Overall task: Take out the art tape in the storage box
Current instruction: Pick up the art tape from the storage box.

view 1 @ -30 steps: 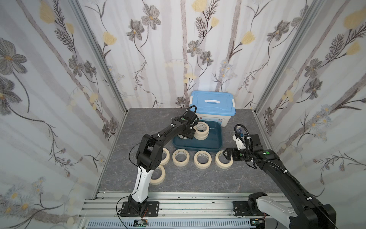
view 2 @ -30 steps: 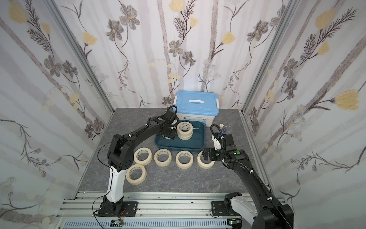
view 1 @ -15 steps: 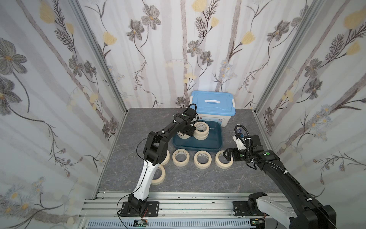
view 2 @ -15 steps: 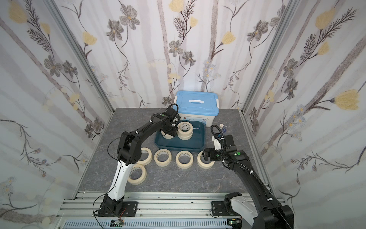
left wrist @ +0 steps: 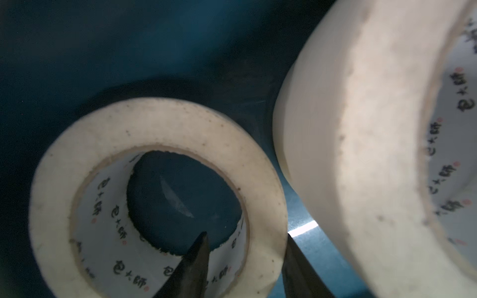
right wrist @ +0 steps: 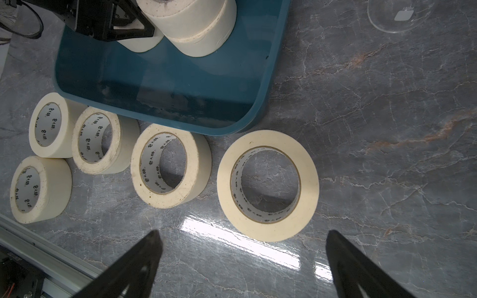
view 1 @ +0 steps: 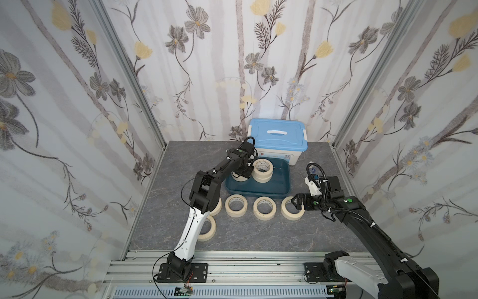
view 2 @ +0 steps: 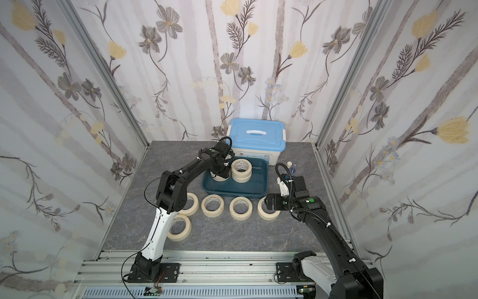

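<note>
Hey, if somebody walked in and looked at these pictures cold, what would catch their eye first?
Probably the five cream tape rolls lying flat on the grey table in front of the teal storage tray. Next, the left gripper down in that tray, its fingers straddling the wall of a single roll beside a stack of two. The right gripper hangs open by the row's end roll.

Tape roll (left wrist: 160, 123) at left pincer (left wrist: 246, 234): cream, white core, dark print. Tray (left wrist: 103, 51) beneath: dark teal. Tabletop (right wrist: 387, 154) under right pincer (right wrist: 244, 232): grey veined marble.
</note>
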Controlling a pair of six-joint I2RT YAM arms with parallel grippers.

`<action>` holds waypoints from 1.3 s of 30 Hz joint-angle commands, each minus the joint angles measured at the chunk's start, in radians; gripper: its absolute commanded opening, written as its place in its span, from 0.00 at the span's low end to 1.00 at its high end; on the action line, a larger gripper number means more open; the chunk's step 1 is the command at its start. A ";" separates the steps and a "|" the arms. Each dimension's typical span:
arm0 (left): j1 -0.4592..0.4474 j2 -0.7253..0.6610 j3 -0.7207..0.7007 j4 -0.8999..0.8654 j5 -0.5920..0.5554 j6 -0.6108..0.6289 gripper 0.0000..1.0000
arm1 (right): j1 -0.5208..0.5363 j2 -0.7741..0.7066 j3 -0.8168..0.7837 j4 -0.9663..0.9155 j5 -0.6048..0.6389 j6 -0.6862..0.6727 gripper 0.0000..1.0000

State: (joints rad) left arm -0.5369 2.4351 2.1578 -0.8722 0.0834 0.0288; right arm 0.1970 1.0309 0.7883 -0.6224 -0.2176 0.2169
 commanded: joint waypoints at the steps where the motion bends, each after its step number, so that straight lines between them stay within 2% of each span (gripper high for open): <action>1: 0.000 0.017 0.018 -0.047 0.005 0.010 0.40 | 0.000 0.000 -0.001 0.012 -0.001 0.012 1.00; 8: 0.000 0.012 0.030 -0.052 0.022 0.005 0.25 | 0.000 0.000 -0.002 0.011 0.000 0.013 1.00; 16: 0.000 -0.017 0.034 -0.056 0.033 -0.005 0.17 | -0.002 0.001 -0.006 0.013 0.002 0.013 1.00; 29: -0.001 -0.107 0.018 -0.069 0.064 -0.045 0.10 | -0.002 -0.005 -0.009 0.013 0.001 0.012 1.00; 39: -0.010 -0.308 -0.180 0.007 0.076 -0.107 0.08 | -0.003 0.001 -0.002 0.021 -0.007 0.019 1.00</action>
State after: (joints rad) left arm -0.5423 2.1738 2.0125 -0.9077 0.1543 -0.0574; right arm 0.1944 1.0290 0.7818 -0.6220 -0.2173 0.2249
